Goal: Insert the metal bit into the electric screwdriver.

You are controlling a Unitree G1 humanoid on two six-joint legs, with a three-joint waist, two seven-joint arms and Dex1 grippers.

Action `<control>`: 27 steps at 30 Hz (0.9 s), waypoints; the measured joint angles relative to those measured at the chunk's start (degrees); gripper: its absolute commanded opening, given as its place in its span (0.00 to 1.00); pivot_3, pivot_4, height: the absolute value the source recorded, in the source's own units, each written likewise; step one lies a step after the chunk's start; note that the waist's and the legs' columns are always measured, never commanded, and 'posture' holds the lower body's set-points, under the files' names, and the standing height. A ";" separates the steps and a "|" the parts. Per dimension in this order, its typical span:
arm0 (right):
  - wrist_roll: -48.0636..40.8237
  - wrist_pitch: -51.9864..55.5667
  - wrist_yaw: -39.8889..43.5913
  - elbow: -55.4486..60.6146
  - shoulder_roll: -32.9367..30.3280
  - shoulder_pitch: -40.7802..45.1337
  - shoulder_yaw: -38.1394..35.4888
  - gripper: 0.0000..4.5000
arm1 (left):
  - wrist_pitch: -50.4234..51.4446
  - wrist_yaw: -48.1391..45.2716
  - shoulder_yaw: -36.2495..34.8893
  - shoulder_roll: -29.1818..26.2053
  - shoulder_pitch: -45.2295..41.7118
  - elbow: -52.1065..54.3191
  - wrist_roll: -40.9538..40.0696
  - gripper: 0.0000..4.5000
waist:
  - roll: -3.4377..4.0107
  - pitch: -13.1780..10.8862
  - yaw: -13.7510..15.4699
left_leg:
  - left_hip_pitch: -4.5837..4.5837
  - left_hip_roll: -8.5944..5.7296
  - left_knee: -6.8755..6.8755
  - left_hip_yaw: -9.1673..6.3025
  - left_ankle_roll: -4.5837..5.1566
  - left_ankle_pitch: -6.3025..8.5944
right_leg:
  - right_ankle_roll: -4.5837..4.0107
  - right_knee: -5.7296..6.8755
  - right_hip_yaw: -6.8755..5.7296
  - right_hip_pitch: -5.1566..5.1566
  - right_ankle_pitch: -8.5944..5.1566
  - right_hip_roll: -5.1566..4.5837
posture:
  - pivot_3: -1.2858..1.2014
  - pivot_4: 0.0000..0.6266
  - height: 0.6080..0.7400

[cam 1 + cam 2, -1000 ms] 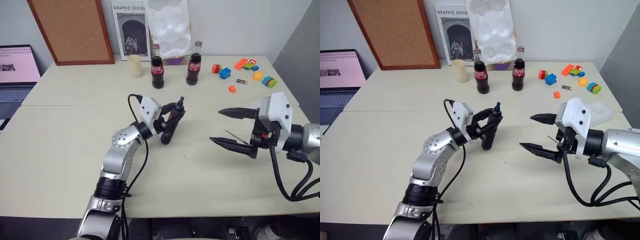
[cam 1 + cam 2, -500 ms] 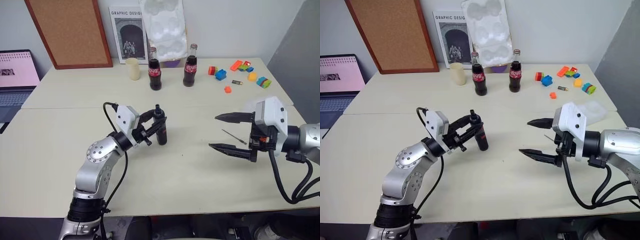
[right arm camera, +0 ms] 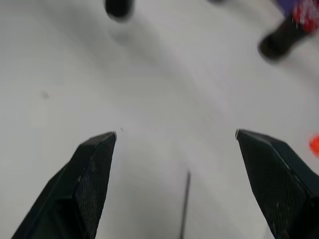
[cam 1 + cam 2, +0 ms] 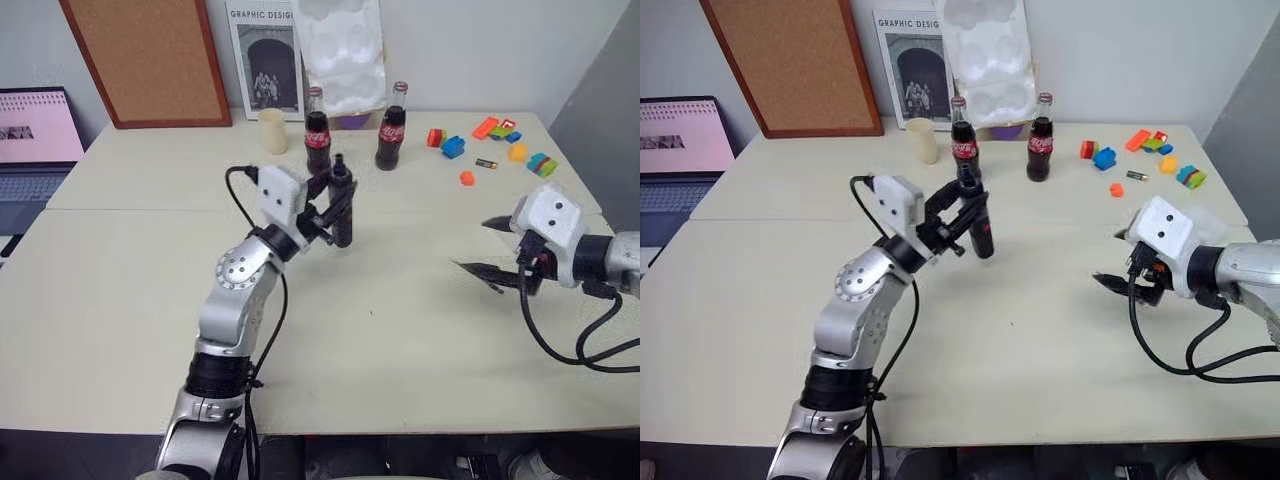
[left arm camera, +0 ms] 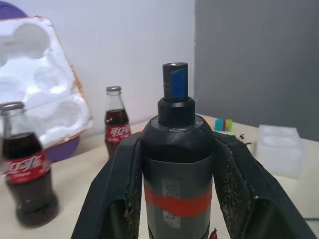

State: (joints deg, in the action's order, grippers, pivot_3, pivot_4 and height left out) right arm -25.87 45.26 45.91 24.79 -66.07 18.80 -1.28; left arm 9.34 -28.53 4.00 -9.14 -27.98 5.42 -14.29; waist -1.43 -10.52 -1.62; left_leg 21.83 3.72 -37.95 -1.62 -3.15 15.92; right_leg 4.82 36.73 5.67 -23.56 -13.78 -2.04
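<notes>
While the smooth, matte cream table [image 4: 120,290] takes up most of the scene, a cork board [image 4: 145,60] with a wood frame leans at its back wall, next to a moulded white foam tray [image 4: 340,50] with round hollows. Two glass cola bottles [image 4: 317,145] with red labels stand near a pale cylindrical cup [image 4: 271,131]. Bright plastic blocks [image 4: 490,140] lie scattered at the far right corner. Left gripper [image 4: 335,215] is clamped on the screwdriver [image 5: 175,164], held upright above the table: slim round dark body, red band, bluish tip on top, black fingers [image 5: 117,189] pressed on both sides. Right gripper [image 3: 174,144] is spread wide, holding nothing, its pointed textured fingers low over the table at the right. Metal bit [image 3: 185,201], a thin straight dark rod, lies flat on the table between those fingers.
</notes>
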 measured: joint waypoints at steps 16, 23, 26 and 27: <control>13.10 6.29 8.02 -25.32 7.08 17.61 21.14 0.72 | -4.86 0.46 4.65 3.49 3.67 -3.40 3.04 0.36 | 0.08 -0.06 -0.06 | 0.16 0.00 0.00 0.01 0.01 0.01 | 0.02 0.08 0.00 -0.20 -0.01 0.01 | 0.52 0.24 1.00; 16.70 5.47 12.17 -32.97 10.53 21.53 24.80 0.38 | -5.12 0.42 4.68 3.74 3.71 -3.40 3.33 0.36 | 0.09 -0.06 -0.05 | 0.17 0.00 -0.01 0.01 0.01 0.01 | 0.02 0.10 -0.01 -0.21 0.00 0.00 | 0.52 0.24 1.00; 18.15 5.42 14.29 -35.53 10.99 23.49 25.62 0.21 | -5.38 0.37 4.68 3.75 3.69 -3.40 3.43 0.36 | 0.09 -0.06 -0.06 | 0.17 0.00 -0.02 0.01 0.01 0.01 | 0.02 0.10 -0.01 -0.20 0.00 0.00 | 0.52 0.24 1.00; 18.41 5.43 14.94 -36.31 11.18 23.70 25.64 0.15 | -5.72 0.41 4.62 3.73 3.69 -3.42 3.47 0.36 | 0.09 -0.06 -0.05 | 0.17 0.00 -0.01 0.01 0.01 0.01 | 0.02 0.10 -0.01 -0.20 0.00 0.00 | 0.52 0.24 1.00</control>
State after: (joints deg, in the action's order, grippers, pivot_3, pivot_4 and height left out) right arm -7.46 50.69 60.86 -11.52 -54.89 42.50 24.36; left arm 3.62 -28.13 8.62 -5.40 -24.29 2.00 -10.83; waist -1.34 -10.58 -1.67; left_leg 21.99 3.72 -37.96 -1.61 -3.14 15.93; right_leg 4.84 36.83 5.66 -23.76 -13.78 -2.04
